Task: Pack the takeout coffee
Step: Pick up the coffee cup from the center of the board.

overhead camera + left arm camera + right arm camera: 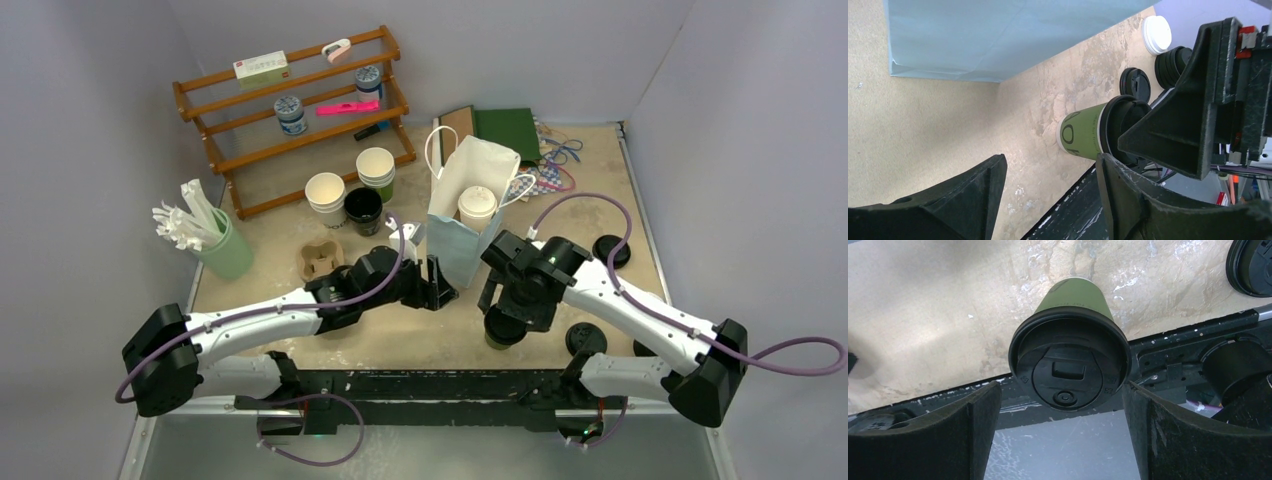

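Pick step: right gripper (1060, 387) straddles the green cup (1075, 300) below it, jaws wide, nothing gripped (left gripper (1050, 160) open and empty, bag (998, 35) ahead). Next: drop, close squarely under the lid.

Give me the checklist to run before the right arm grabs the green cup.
1. Right gripper open: ok.
2. Green cup between its fingers: ok.
3. Cup upright: ok.
4. Black lid seated: ok, as far as shown.
5. Bag upright, mouth open, room beside the cream cup: ok.
6. Left gripper steadying bag: not ok; open, holding nothing.
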